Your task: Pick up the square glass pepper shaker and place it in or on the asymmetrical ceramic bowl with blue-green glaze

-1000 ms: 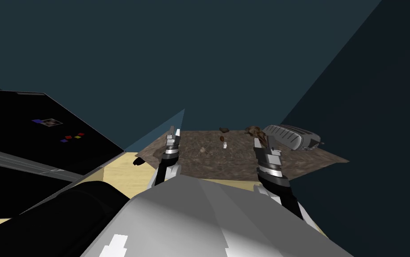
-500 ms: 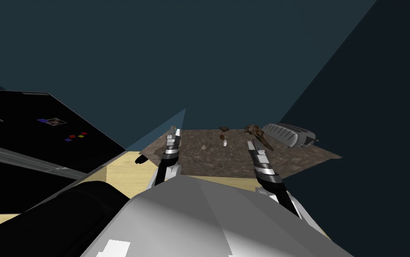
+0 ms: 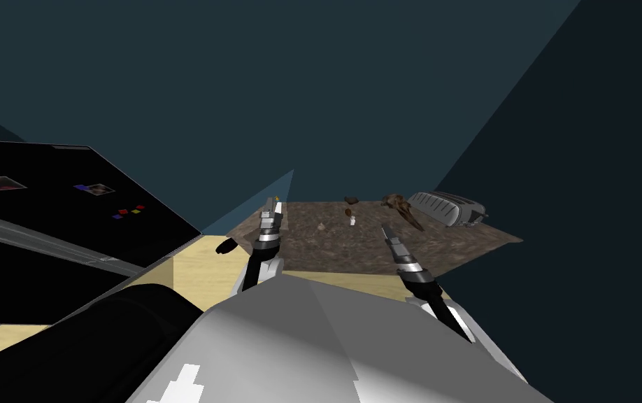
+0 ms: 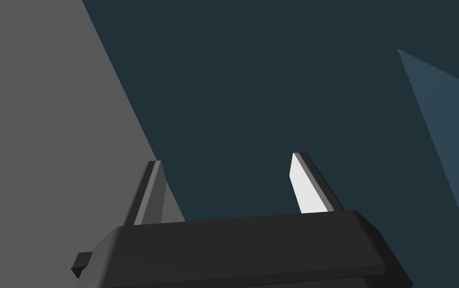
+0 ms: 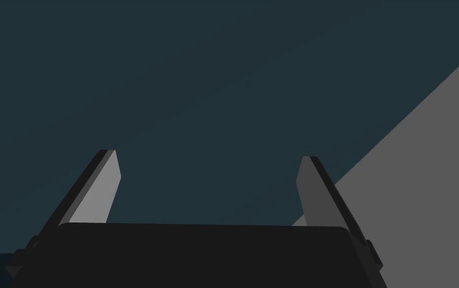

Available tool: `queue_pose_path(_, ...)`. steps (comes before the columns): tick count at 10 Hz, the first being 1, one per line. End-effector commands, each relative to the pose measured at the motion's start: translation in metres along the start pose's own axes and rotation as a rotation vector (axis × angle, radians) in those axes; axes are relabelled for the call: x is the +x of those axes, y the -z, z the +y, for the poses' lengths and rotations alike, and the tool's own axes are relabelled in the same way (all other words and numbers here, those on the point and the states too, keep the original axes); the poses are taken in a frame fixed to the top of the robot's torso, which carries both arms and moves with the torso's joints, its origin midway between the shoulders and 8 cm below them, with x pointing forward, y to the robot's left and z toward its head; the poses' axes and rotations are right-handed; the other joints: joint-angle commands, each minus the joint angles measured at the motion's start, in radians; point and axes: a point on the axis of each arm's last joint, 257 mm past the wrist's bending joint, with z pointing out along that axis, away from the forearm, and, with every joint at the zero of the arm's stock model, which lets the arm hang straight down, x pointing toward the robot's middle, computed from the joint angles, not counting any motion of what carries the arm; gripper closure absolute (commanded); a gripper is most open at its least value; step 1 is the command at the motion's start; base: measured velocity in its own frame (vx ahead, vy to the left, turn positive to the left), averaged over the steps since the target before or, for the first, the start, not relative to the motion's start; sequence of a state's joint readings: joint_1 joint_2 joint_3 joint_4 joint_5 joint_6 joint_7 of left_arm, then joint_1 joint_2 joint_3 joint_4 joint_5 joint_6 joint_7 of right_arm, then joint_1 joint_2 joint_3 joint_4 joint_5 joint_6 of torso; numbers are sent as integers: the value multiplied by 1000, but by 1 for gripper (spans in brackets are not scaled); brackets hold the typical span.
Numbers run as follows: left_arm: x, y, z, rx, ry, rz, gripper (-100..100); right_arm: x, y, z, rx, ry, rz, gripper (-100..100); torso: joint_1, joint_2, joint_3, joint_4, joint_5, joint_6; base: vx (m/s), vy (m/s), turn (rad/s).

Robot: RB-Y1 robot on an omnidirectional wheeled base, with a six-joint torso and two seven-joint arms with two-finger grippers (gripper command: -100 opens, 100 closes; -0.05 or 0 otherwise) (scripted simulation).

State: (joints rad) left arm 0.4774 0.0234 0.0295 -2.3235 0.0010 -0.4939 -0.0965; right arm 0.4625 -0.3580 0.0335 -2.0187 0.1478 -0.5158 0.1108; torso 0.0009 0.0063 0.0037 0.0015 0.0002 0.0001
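On the brown speckled counter (image 3: 452, 252) stands a small white shaker (image 3: 352, 221), far ahead of both hands. A long, gnarled brown thing (image 3: 401, 206) lies to its right, near the back. My left gripper (image 3: 272, 204) hovers over the counter's left edge, open with nothing between its fingers (image 4: 226, 160). My right gripper (image 3: 384, 229) hangs over the counter's front, short of the brown thing, and is likewise open and empty (image 5: 208, 155). Both wrist views look at dark walls.
A grey ribbed toaster-like appliance (image 3: 449, 208) sits at the counter's back right. Two small brown bits (image 3: 351, 201) and a pale lump (image 3: 321, 227) lie near the shaker. A black fridge-like block (image 3: 68, 217) stands at the left, with pale floor (image 3: 194, 269) between.
My right arm has swung left and turned, so its gripper now looks thinner and sits nearer the counter's middle. The whole head view has shifted a little. The left arm has stayed put.
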Motion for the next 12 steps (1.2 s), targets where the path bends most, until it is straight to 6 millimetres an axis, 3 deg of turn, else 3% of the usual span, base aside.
queue_pose_path(1,0,0,0,0,0,0,0,11,3,-22,39,64,63,-100,0,0,0,0,0,0,-82,33,20)
queue_pose_path(6,0,0,0,0,0,0,0,31,22,-93,148,288,260,-100,2,-4,-2,-1,1,0,-52,53,58)
queue_pose_path(9,0,0,0,0,0,0,0,32,30,-113,179,341,305,-100,2,-7,-4,-1,0,0,3,39,40)
queue_pose_path(11,0,0,0,0,0,0,0,29,41,-144,221,446,385,-100,2,-7,-4,-2,0,0,16,58,116)
queue_pose_path(12,0,0,0,0,0,0,0,29,41,-144,221,446,385,-100,3,-8,-5,-2,1,0,19,53,22)
